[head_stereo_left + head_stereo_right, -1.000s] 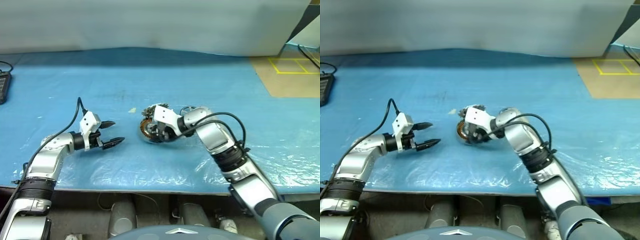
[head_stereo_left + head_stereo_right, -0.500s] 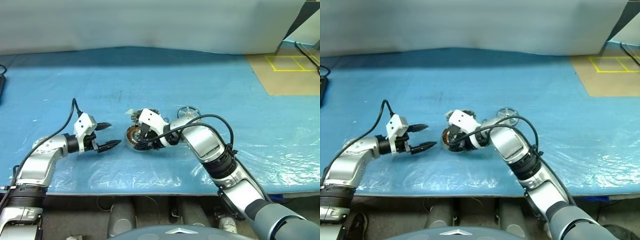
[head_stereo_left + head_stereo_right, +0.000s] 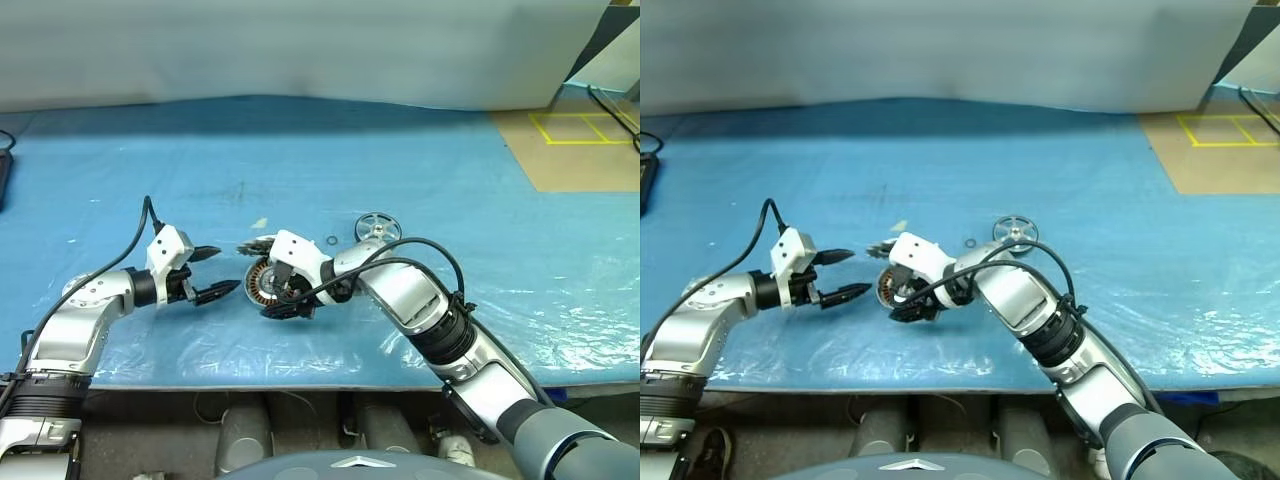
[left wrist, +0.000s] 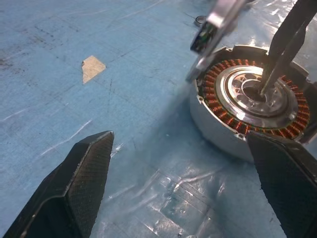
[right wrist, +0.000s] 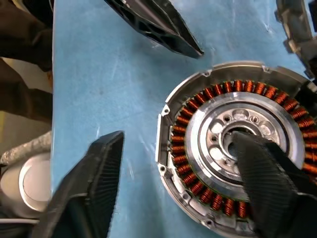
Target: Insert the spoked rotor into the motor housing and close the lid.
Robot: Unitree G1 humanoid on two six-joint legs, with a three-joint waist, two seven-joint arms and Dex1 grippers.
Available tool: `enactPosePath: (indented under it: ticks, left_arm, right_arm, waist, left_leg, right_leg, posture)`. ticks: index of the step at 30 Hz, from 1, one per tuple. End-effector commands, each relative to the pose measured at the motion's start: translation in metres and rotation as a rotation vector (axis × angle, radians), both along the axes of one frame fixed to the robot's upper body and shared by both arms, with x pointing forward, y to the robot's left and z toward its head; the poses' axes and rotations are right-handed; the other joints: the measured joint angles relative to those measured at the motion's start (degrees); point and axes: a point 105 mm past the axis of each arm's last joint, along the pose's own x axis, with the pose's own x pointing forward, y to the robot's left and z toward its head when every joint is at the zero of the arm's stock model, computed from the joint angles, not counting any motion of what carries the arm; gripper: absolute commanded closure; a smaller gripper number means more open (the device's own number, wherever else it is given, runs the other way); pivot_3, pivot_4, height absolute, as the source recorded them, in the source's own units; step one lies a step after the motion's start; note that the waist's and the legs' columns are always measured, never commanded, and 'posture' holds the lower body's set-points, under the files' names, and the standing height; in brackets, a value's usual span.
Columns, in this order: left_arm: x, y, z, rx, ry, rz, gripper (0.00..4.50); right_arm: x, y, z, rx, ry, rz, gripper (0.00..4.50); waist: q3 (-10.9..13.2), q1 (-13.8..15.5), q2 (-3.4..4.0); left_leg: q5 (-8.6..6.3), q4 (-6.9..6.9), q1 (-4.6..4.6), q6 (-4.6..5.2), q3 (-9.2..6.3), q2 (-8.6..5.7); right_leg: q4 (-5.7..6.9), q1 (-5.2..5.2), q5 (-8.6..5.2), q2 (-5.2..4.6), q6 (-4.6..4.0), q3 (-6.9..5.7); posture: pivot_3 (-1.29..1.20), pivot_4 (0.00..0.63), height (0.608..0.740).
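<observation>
On the blue worktop (image 3: 420,150), the motor housing (image 4: 250,116) lay with only copper windings and a silver centre inside, the right gripper (image 3: 275,280) spread wide with one finger (image 5: 262,173) in its hub and holding nothing, the left gripper (image 3: 222,270) open and empty just beside, and the spoked rotor (image 3: 377,225) farther back.

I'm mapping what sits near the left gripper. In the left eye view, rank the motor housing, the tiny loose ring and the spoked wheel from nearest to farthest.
From the left gripper:
1. Motor housing, just past its fingertips, under the right gripper.
2. Tiny loose ring, beyond the housing.
3. Spoked wheel, farthest, toward the robot's right.
</observation>
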Motion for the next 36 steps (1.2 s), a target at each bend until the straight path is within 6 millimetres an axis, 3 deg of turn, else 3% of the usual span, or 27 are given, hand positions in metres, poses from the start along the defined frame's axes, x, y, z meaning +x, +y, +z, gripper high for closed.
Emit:
enactPosePath:
  ticks: [1,5,8,14,17,20,25,27,32,36]
  left_arm:
    - [0.003,0.001,0.015,0.006,-0.053,-0.005,0.0]
    - [0.006,-0.002,0.017,0.0,-0.056,-0.021,0.0]
    - [0.009,-0.005,0.018,-0.009,-0.06,-0.035,0.0]
    - [0.018,-0.012,0.021,-0.022,-0.072,-0.064,0.0]
    - [0.021,-0.014,0.021,-0.026,-0.077,-0.078,0.0]
    - [0.024,-0.016,0.021,-0.029,-0.082,-0.09,0.0]
    - [0.029,-0.019,0.022,-0.032,-0.087,-0.119,0.0]
    - [0.029,-0.019,0.022,-0.037,-0.086,-0.125,0.0]
    - [0.028,-0.013,0.017,-0.041,-0.079,-0.123,0.0]
    - [0.027,-0.013,0.014,-0.043,-0.077,-0.122,0.0]
  right_arm:
    - [0.003,0.007,0.034,0.153,0.038,-0.034,0.52]
    - [0.016,-0.001,0.073,0.278,0.051,-0.106,0.52]
    - [0.027,-0.021,0.085,0.308,0.031,-0.168,0.52]
    - [0.033,-0.081,0.049,0.25,0.055,-0.292,0.52]
    - [0.038,-0.097,0.033,0.264,-0.012,-0.328,0.52]
    - [0.049,-0.106,0.022,0.284,-0.088,-0.378,0.52]
    - [0.08,-0.109,0.025,0.368,-0.144,-0.478,0.52]
    - [0.084,-0.107,0.023,0.375,-0.169,-0.472,0.52]
    - [0.091,-0.108,-0.007,0.298,-0.21,-0.475,0.52]
    - [0.091,-0.11,-0.011,0.305,-0.209,-0.48,0.52]
  waist:
    - [0.0,0.0,0.01]
    - [0.0,0.0,0.01]
    - [0.0,0.3,0.01]
    - [0.0,1.6,0.01]
    - [0.0,1.6,0.02]
    - [0.0,1.1,0.02]
    - [0.0,1.0,0.02]
    - [0.0,1.2,0.02]
    - [0.0,1.2,0.01]
    - [0.0,1.3,0.01]
  left_leg:
    - [0.0,0.0,0.0,0.0,0.0,0.0]
    - [0.0,0.02,0.01,0.0,-0.01,0.0]
    - [0.0,0.0,0.01,-0.01,0.0,-0.02]
    - [0.0,-0.05,-0.04,-0.04,0.09,-0.12]
    - [0.0,-0.04,-0.06,-0.04,0.1,-0.15]
    - [0.0,-0.01,0.02,-0.04,0.09,-0.1]
    - [0.01,0.05,0.06,-0.03,0.09,-0.36]
    - [0.01,0.05,0.01,-0.03,0.1,-0.37]
    - [0.01,-0.04,-0.13,-0.03,0.23,-0.39]
    - [0.0,-0.01,-0.13,-0.03,0.23,-0.38]
  right_leg:
    - [0.01,0.0,0.0,0.0,0.0,0.0]
    - [0.03,0.0,0.0,0.0,0.0,0.01]
    - [0.02,0.0,0.0,0.0,0.0,0.02]
    - [-0.02,0.04,-0.07,-0.01,0.11,0.05]
    - [0.0,0.04,-0.08,-0.02,0.13,0.05]
    - [0.04,0.03,-0.08,0.0,0.13,0.05]
    - [0.1,0.04,-0.06,-0.02,0.12,0.07]
    - [0.08,0.03,-0.05,-0.04,0.09,0.07]
    - [-0.02,0.02,-0.07,-0.04,0.08,0.03]
    - [0.0,0.02,-0.07,-0.05,0.09,0.03]
  posture:
    - [0.0,0.15,0.74]
    - [0.0,0.15,0.74]
    - [0.0,0.15,0.74]
    - [0.0,0.15,0.74]
    - [0.0,0.15,0.74]
    - [0.0,0.15,0.74]
    - [0.0,0.15,0.74]
    - [0.0,0.15,0.74]
    - [0.0,0.15,0.74]
    - [0.0,0.15,0.74]
